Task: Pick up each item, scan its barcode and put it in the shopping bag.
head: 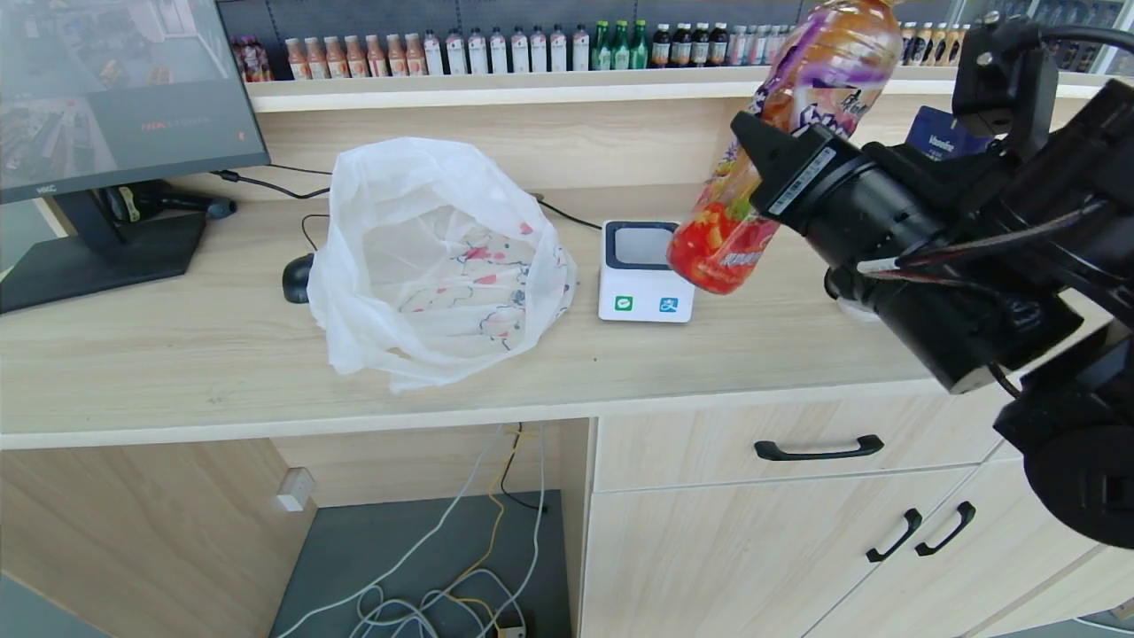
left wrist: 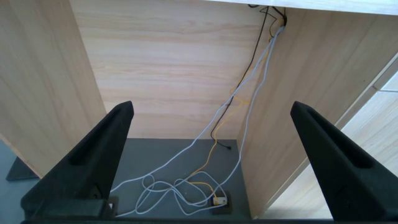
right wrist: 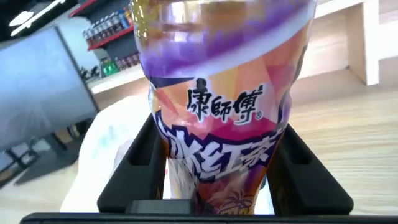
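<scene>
**Drink bottle held beside the scanner at a shop counter**

A pale wooden checkout counter (head: pixel 177 354) runs across the scene, with a long row of drink bottles (head: pixel 496 49) lined up on the far shelf behind it. At far left a monitor (head: pixel 115 89) stands on its black foot. To its right a black computer mouse (head: pixel 296 278) lies just beside the white plastic shopping bag (head: pixel 434 257). The bag sits near the middle of the counter with its mouth gaping.

Below the counter, the left gripper (left wrist: pixel 211 107) hangs with its fingers spread wide and nothing between them. It faces the open recess where loose cables (left wrist: pixel 186 186) coil on the floor.

Right of the bag is the white box-shaped barcode scanner (head: pixel 642 283). The orange-and-purple drink bottle (head: pixel 722 244) is lifted above the counter and tilted. Its base is low by the scanner's right far corner and its cap end points up and to the right. Whether the two touch cannot be told. The right gripper (right wrist: pixel 219 158) is clamped on the bottle's middle, one finger on each side. A blue packet (head: pixel 939 133) shows behind that arm, and the drawer fronts (head: pixel 819 449) sit below on the right.
</scene>
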